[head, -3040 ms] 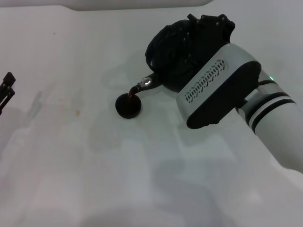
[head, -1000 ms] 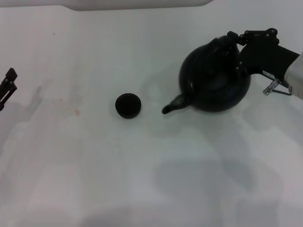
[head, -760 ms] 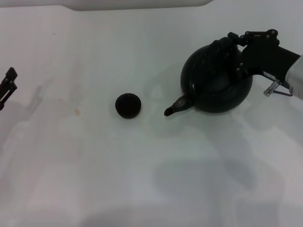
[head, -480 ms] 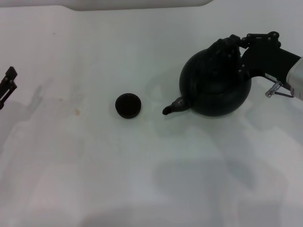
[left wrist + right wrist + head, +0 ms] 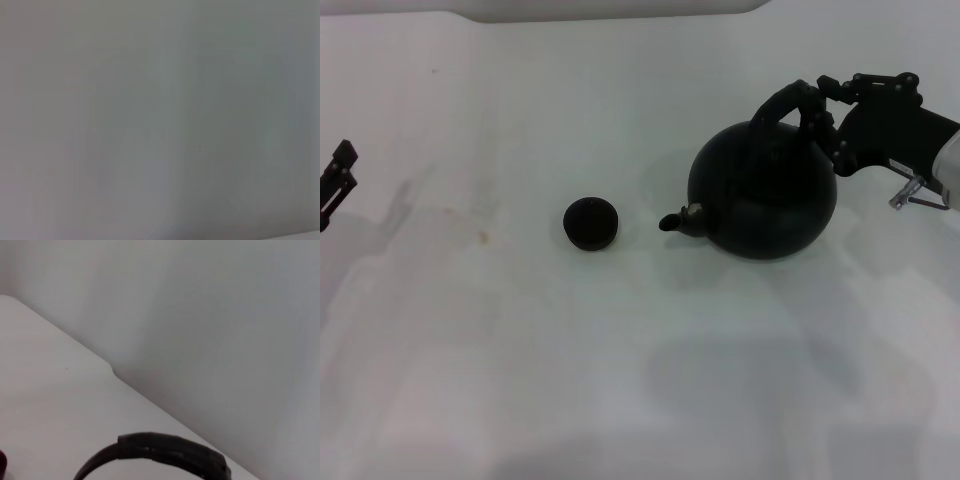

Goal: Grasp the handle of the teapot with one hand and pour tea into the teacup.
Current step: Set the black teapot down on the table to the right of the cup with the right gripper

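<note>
My right gripper (image 5: 823,100) pinches the handle (image 5: 782,101) at its right end; fingertips partly hidden behind it. The teapot (image 5: 763,198) stands upright on the white table (image 5: 520,350), spout toward the teacup (image 5: 591,222), apart. My left gripper (image 5: 334,180) is cut off, far left of the teacup; finger state indeterminable.

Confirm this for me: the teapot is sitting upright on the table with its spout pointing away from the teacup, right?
Not quite. In the head view the teapot does sit upright on the table, but its spout points toward the teacup.
</note>
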`<state>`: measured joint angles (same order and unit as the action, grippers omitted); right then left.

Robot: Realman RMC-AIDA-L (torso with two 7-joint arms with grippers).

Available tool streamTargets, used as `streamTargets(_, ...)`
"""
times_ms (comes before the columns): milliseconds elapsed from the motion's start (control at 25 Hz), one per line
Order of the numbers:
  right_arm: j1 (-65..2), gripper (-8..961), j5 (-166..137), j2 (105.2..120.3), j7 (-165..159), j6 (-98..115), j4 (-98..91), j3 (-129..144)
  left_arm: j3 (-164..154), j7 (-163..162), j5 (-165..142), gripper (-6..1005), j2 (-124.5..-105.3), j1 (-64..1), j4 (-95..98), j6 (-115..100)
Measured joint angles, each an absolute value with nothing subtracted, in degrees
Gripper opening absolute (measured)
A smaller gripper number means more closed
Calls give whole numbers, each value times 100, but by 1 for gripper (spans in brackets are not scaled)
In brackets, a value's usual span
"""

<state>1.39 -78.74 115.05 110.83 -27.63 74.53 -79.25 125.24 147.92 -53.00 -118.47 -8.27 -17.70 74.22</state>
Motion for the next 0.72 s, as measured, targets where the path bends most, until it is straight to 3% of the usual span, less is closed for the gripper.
streamTargets(720, 598, 531, -7849, 11518, 11161, -4315, 7235, -9332, 12577, 14843, -5266, 769, -11844, -819, -1800, 7378)
